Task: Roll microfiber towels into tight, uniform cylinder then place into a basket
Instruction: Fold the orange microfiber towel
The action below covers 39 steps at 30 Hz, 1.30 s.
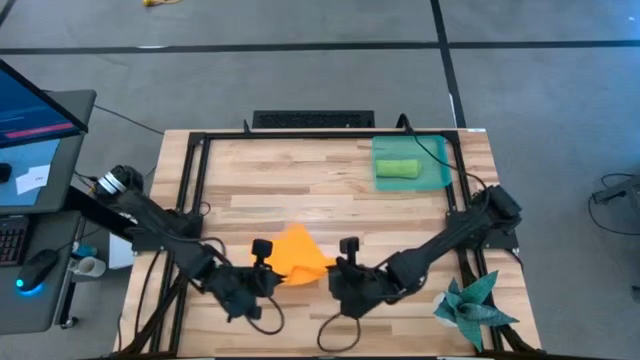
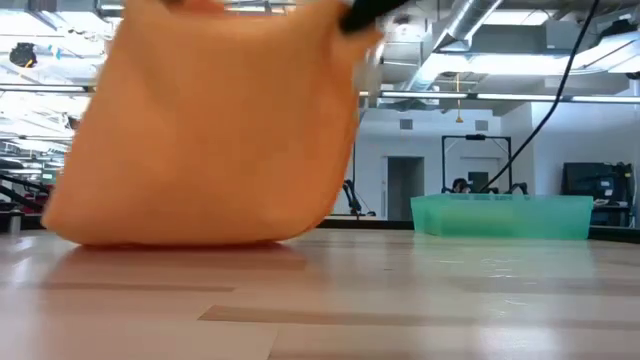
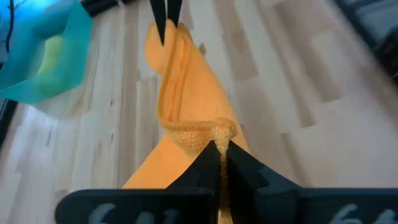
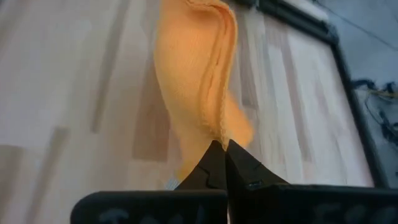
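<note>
The green towel (image 1: 397, 168) lies rolled in the basket (image 1: 440, 150). Well clear of the basket, the left gripper (image 1: 272, 277) and right gripper (image 1: 335, 267) each pinch the orange towel (image 1: 298, 252), lifted and unrolled.

A bright orange microfiber towel (image 1: 300, 254) hangs bunched and stretched in the lower centre of the high view, lifted partly off the wood. A lime green microfiber towel (image 1: 397, 168), rolled into a short cylinder, lies inside the shallow translucent teal-green plastic basket (image 1: 438, 152) at upper right.

Around my pale wooden plank table (image 1: 300, 200)

Grey carpet floor (image 1: 300, 85) crossed by dark lines; silver ceiling ducts (image 2: 470, 25) overhead, white back wall (image 2: 420, 150) beyond.
</note>
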{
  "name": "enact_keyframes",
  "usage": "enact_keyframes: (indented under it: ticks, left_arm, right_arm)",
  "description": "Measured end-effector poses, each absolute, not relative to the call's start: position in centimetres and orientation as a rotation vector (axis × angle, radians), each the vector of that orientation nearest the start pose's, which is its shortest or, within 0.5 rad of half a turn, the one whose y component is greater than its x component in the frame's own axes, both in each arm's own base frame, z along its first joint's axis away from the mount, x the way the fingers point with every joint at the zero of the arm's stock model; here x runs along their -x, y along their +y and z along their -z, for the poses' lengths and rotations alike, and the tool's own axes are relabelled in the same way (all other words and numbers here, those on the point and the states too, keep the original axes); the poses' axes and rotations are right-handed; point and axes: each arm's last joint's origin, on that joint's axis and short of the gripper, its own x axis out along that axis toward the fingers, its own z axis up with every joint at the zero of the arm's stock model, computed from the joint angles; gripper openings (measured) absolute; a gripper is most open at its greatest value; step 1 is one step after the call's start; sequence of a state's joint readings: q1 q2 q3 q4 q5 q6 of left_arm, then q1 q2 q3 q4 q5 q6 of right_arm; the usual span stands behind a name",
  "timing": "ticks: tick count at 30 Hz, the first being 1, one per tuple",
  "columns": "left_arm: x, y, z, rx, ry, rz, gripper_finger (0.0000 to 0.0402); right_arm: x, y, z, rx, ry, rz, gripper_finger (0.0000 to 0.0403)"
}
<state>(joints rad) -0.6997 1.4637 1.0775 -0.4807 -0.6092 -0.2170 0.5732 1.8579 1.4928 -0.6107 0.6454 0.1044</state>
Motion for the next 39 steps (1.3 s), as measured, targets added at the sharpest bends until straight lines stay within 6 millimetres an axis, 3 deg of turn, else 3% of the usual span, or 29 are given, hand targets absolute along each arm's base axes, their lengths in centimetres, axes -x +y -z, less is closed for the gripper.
enact_keyframes:
  ticks: [7,14,20,33,36,39]
  left_arm:
    - [-22.1,-17.9,-31.7,-0.051,0.536,0.024,0.0002]
    - [-21.3,-17.5,-35.6,0.205,0.449,0.028,0.0002]
    - [-21.4,-18.2,-35.6,0.400,0.523,0.118,0.0002]
    - [-20.9,-19.7,-35.6,0.437,0.500,0.146,0.0002]
    - [-21.1,-19.1,-35.4,0.289,0.472,0.087,0.0002]
    - [-21.4,-17.1,-34.3,0.070,0.536,-0.075,0.0002]
  right_arm:
    - [-34.0,21.5,-30.2,0.432,0.723,0.081,0.0006]
    - [-33.7,22.4,-34.9,0.352,0.617,0.057,0.0006]
    - [-32.9,23.4,-37.3,0.255,0.551,0.042,0.0003]
    - [-30.9,25.8,-37.4,0.154,0.547,0.002,0.0005]
    - [-31.7,24.4,-37.3,0.277,0.547,0.091,0.0005]
    - [-33.3,20.2,-36.4,0.270,0.660,0.255,0.0005]
